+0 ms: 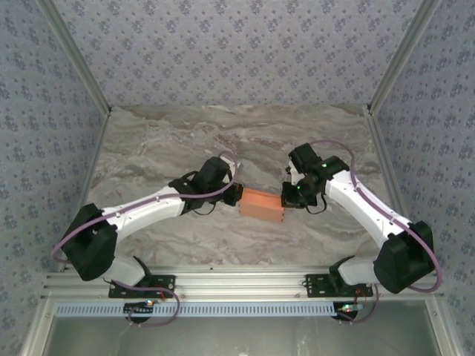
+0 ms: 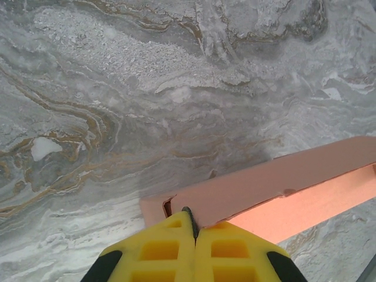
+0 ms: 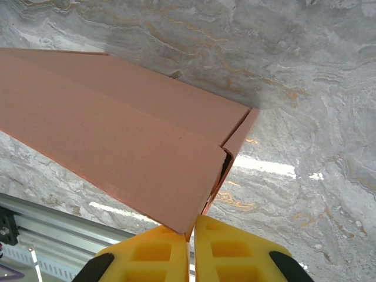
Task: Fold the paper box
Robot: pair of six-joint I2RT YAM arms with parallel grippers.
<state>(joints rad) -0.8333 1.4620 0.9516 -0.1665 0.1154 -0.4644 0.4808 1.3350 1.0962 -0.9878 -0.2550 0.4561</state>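
Near side of the paper box (image 1: pixel 263 205): an aluminium rail (image 1: pixel 245 284) is running along the table edge.

At the box's left end, the left gripper (image 2: pixel 194 228) is pinching thin card. Its yellow fingers (image 2: pixel 164 252) are pressing together with only the flap's edge between them.

At the box's right end, the right gripper (image 3: pixel 191 226) is nipping the near corner, jaws all but closed on it.

The box is a deep shape with raised walls between the two grippers. Cannot tell whether it is resting on the marble table (image 1: pixel 223 133) or hanging just above it.

Beyond the box, bare marble is stretching to a patterned wall (image 1: pixel 237 44).
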